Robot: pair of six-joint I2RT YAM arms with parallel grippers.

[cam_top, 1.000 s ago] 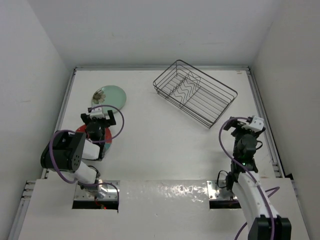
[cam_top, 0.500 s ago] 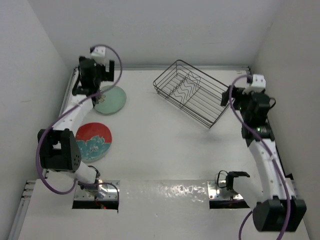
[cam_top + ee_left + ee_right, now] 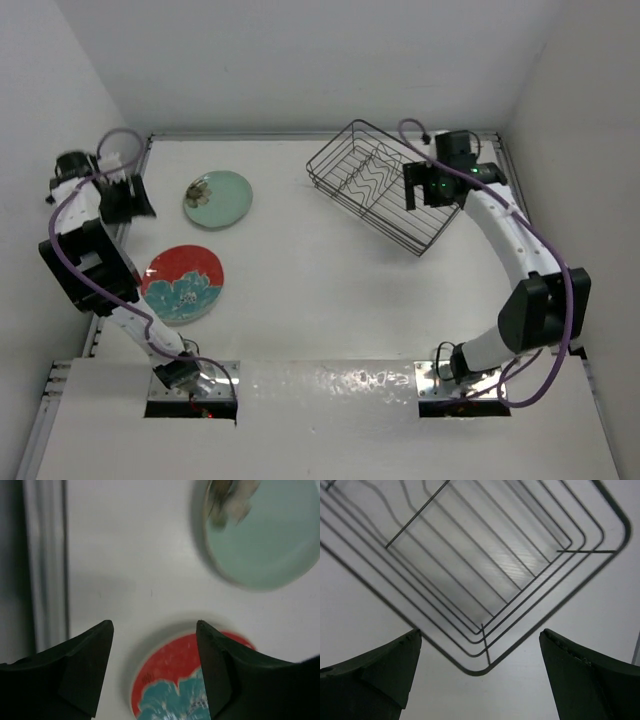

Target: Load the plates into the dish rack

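Left claw [image 3: 128,197]: jaws apart, nothing between them; you have it at the far left edge of the surface [image 3: 300,290].
Right claw [image 3: 422,188]: spread wide, empty, hovering over the near-right end of the dish rack [image 3: 360,205].
Mint plate [image 3: 217,198]: flat, near your left claw, to its right.
Red plate [image 3: 182,284]: flat, nearer than the mint one and apart from it.
Dish rack: empty; long axis runs far-left to near-right; well right of both plates.
Nearer arm: your left, for both plates; the red one is likely its first pick.
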